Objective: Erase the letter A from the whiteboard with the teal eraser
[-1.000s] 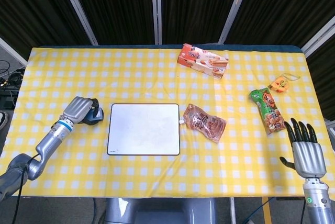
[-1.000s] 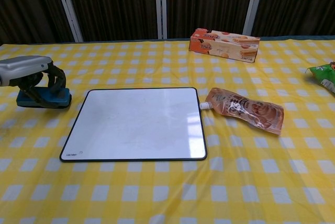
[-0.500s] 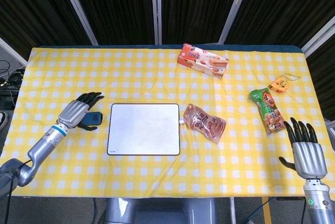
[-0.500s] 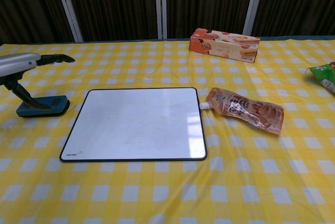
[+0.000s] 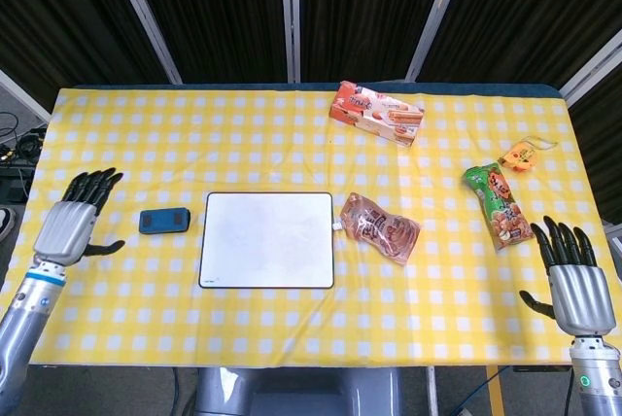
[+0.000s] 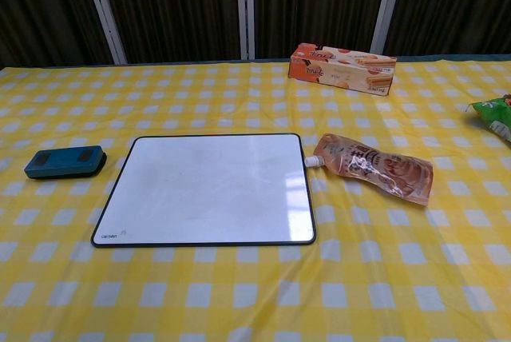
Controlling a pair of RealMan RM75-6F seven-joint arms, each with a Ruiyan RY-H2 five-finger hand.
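The teal eraser (image 5: 163, 221) (image 6: 65, 161) lies flat on the yellow checked cloth, just left of the whiteboard (image 5: 267, 239) (image 6: 209, 188). The board's white face is blank but for a small printed brand name in its near left corner. My left hand (image 5: 73, 225) hovers at the table's left edge, apart from the eraser, fingers spread and holding nothing. My right hand (image 5: 574, 280) is at the near right corner, fingers spread and empty. Neither hand shows in the chest view.
A brown snack pouch (image 5: 380, 227) (image 6: 374, 169) lies right of the board. An orange biscuit box (image 5: 377, 113) (image 6: 343, 68) stands at the back. A green snack bag (image 5: 498, 204) (image 6: 493, 113) and a small orange item (image 5: 522, 156) lie at the right.
My left hand let go of the eraser, opened its fingers and drew back to the left edge. The eraser stays beside the board. The right hand barely moved.
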